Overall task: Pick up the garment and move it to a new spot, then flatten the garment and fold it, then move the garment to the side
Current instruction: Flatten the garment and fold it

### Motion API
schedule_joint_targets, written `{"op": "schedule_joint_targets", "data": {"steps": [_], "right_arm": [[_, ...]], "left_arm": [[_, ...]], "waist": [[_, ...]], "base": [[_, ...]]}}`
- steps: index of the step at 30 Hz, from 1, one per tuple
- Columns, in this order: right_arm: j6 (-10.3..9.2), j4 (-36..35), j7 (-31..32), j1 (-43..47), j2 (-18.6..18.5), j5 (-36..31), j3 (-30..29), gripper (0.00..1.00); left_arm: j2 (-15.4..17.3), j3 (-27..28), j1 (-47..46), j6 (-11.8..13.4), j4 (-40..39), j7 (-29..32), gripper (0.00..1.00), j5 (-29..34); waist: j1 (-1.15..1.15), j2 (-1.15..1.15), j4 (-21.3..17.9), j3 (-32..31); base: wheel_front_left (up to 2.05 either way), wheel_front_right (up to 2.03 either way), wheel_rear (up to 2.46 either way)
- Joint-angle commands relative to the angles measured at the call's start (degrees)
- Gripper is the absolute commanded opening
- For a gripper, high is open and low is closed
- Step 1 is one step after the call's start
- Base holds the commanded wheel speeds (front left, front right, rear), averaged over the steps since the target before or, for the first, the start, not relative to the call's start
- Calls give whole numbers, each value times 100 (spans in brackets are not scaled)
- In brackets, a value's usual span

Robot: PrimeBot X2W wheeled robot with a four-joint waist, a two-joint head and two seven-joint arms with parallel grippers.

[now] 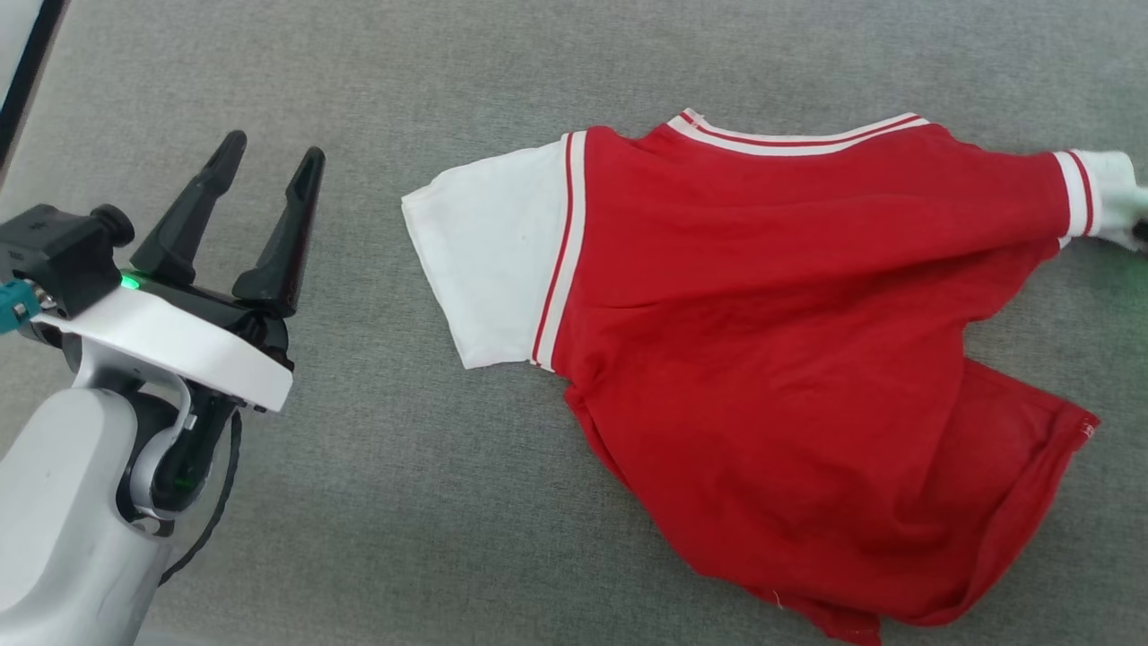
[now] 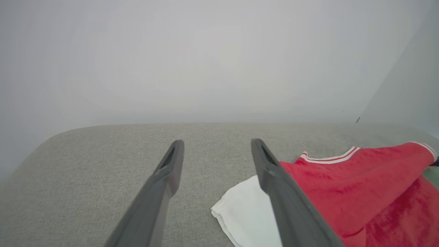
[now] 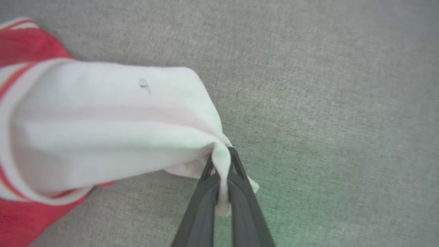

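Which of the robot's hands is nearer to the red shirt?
The right. The right hand is clamped on the tip of one white sleeve of the shirt; the left hand is open, beside the other white sleeve without touching it.

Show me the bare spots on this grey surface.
Bare: the grey surface between the left tool and the white sleeve of the garment, and the strip beyond the collar. Crowded: the right side, where the right tool pinches the other sleeve.

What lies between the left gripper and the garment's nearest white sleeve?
The head view shows just bare grey surface between the open left gripper and the garment.
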Motion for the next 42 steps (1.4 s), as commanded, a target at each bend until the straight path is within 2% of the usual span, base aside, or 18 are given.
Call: {"op": "schedule_joint_targets", "data": {"steps": [1,3,10,14,19,23,24,29,35,42], "right_arm": [[-4,83,-164,-124,42,-137,-37,43],[-4,113,-241,-196,79,-211,6,100],[-4,-537,-612,-174,-75,-61,21,100],[-4,-1177,-1087,157,15,-48,-266,100],[-4,-2013,-1723,730,423,-291,-773,100],[-4,-2649,-1941,1170,947,-501,-1131,100],[-4,-2649,-1941,1170,947,-501,-1131,100],[-4,-3366,-1903,1573,1582,-677,-1297,100],[-4,-4069,-1705,1853,2104,-786,-1339,100],[-4,-4455,-1551,1999,2293,-772,-1447,100]], "left_arm": [[12,-2,-73,-30,4,3,100,-58],[34,-1,-78,-31,6,16,100,-63],[166,-51,-32,-48,-36,198,100,-89],[249,-119,-27,-80,-61,667,100,-343],[457,-268,-188,-45,36,1751,100,-786],[566,-425,-408,131,268,2753,100,-1108],[566,-425,-408,131,268,2753,100,-1108],[600,-710,-946,277,779,3859,100,-1214],[598,-1101,-1661,519,1825,4962,100,-1035],[456,-1224,-1968,562,2755,5169,100,-995]], "waist": [[0,0,-28,1],[0,0,-73,-16],[0,0,-275,-159],[0,0,-449,-265],[0,0,-685,-367],[0,0,-867,-388],[0,0,-867,-388],[0,0,-1105,-367],[0,0,-1449,-295],[0,0,-1668,-147]], "base": [[0,0,0],[0,0,0],[0,0,0],[0,0,0],[0,0,0],[0,0,0],[0,0,0],[0,0,0],[0,0,0],[0,0,0]]}}
